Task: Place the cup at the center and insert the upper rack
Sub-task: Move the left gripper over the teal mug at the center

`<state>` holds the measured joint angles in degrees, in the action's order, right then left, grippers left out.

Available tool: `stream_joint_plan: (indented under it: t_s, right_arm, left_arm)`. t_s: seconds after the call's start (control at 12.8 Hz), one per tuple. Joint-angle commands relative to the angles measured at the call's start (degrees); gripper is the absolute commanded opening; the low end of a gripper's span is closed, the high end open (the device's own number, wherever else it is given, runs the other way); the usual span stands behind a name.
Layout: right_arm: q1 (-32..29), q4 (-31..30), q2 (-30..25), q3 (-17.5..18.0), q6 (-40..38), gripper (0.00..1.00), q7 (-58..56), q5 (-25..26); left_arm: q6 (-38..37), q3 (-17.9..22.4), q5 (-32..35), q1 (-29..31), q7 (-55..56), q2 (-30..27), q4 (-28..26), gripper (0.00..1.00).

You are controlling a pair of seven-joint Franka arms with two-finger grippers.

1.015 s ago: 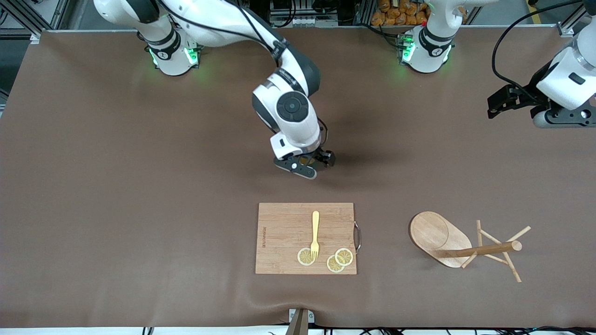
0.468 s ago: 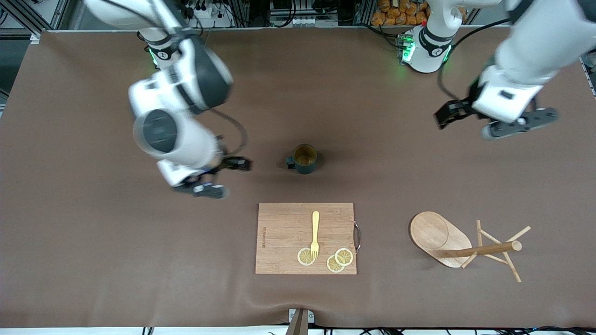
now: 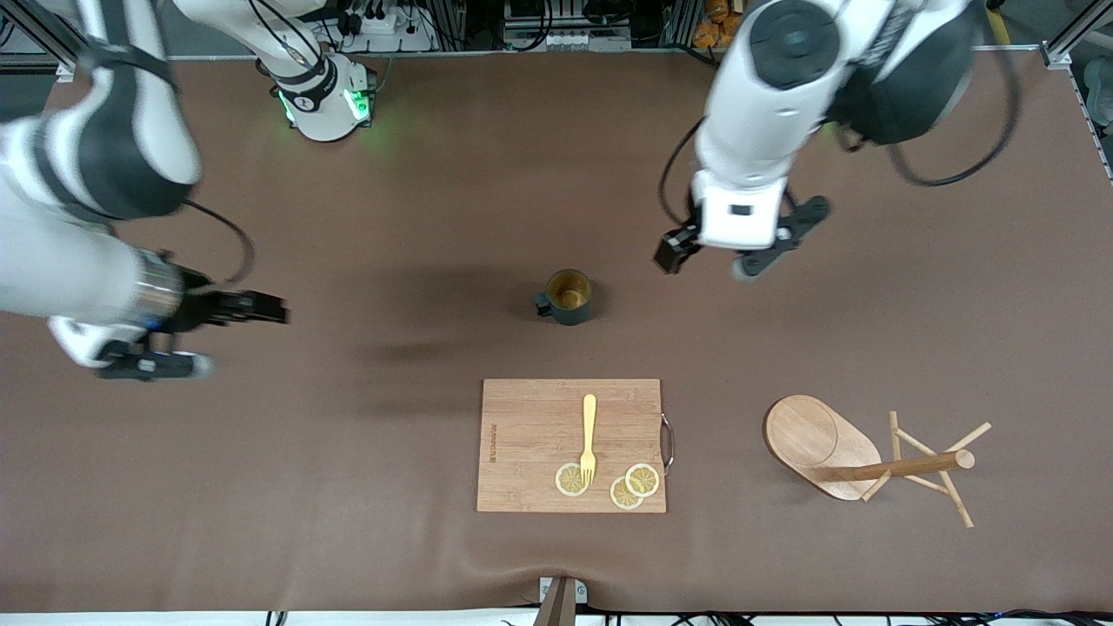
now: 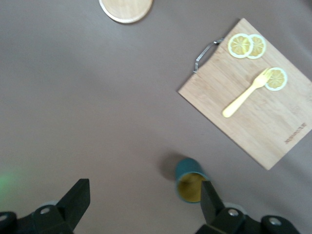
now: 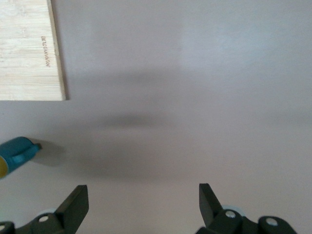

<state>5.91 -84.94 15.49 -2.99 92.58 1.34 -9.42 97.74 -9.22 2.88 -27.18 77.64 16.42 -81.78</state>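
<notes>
Teal cup (image 3: 567, 297) stands upright mid-surface; mug tree (image 3: 869, 461) stands upright near the front edge. Left pincer (image 3: 739, 248) and right pincer (image 3: 187, 335) hover, jaws apart, empty. The tree looks light and rigid; grip its pole

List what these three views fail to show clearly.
- Upper rack: left wrist view cuts off all but its base edge.
- Cup: right wrist view's edge crops it.
- Board lettering: too small in front and left wrist views.
- Right pincer: blurred in front view.
</notes>
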Motion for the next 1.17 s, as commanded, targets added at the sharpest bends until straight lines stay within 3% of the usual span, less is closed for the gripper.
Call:
stream_joint_plan:
  t_s: [0.0, 0.16, 0.39, 0.78, 1.09]
  right_arm:
    - [-5.4, -7.0, -9.7, 1.5, -0.1, 1.0, -5.4, 2.6]
    - [-7.6, -7.3, -14.4, 1.5, -3.1, 1.0, -5.5, 6.4]
    - [-11.7, -6.8, -18.5, 1.6, -7.5, 1.0, -10.7, 6.9]
    - [-13.5, -4.0, -18.9, 1.6, -13.6, 1.0, -5.7, 7.0]
    - [-13.4, -3.8, -19.0, 1.9, -15.3, 1.0, -2.1, 6.9]
  left_arm:
    - [4.5, 0.9, 2.2, -6.1, 8.3, 5.7, 4.4, 1.0]
    - [9.8, 1.0, 7.4, -11.1, 19.2, 11.1, 6.7, 1.0]
    - [15.3, 2.3, 12.3, -17.5, 31.7, 20.0, 11.4, 1.0]
    - [21.8, 20.7, 12.5, -36.8, 44.0, 30.5, 14.4, 1.0]
    - [22.3, 25.7, 12.6, -42.1, 50.2, 38.1, 18.8, 1.0]
